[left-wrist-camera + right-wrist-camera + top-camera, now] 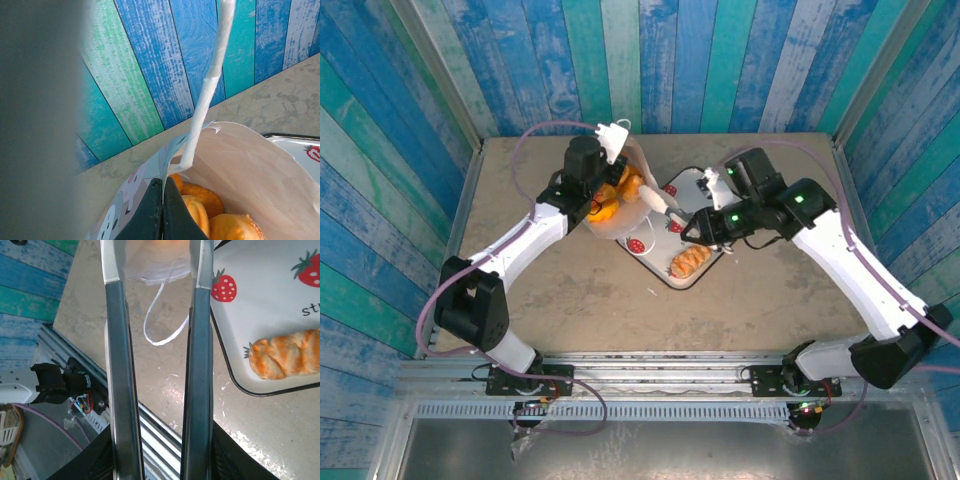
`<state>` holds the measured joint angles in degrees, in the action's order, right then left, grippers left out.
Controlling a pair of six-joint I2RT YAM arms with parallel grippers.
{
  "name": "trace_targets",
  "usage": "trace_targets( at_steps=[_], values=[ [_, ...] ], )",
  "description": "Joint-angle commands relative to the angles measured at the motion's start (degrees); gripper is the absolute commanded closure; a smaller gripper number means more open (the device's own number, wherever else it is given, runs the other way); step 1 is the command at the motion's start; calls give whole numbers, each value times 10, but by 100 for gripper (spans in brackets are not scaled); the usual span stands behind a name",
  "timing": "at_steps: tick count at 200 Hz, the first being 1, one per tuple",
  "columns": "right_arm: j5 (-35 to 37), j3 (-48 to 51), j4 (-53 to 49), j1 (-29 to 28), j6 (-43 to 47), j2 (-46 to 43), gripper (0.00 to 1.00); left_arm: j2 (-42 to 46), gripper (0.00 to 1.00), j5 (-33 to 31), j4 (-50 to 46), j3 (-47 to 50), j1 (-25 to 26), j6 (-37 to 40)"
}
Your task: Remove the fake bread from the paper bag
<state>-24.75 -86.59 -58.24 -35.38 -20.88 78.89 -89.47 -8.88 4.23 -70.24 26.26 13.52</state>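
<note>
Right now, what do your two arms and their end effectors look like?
The left arm and right arm have white links, black joint housings and a purple cable looping along each. Green lights dot the right arm. The right end effector has long fingers, dark grey with white ends; the left end effector is dark.

Bag [250, 170] was matt white paper, creased. Bread [200, 197] inside looked glossy plastic. Tray [265, 315] was smooth, glossy. Table [570, 300] was matt, rough, mottled. Wall [410, 100] was worn painted wood. My right fingers [120, 370] looked matt, smooth plastic.
</note>
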Motion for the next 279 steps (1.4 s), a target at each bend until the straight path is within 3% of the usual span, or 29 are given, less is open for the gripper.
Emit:
trace_targets(
  at_steps=[1,168,279],
  values=[
    [-4,-20,28,-21,9,34,61,8,100,5,30,-26,3,-7],
    [13,-181,79,-35,50,294,58,6,100,18,9,-33,2,-1],
    [3,-234,61,-36,54,361,55,5,100,19,-1,-38,2,5]
  ],
)
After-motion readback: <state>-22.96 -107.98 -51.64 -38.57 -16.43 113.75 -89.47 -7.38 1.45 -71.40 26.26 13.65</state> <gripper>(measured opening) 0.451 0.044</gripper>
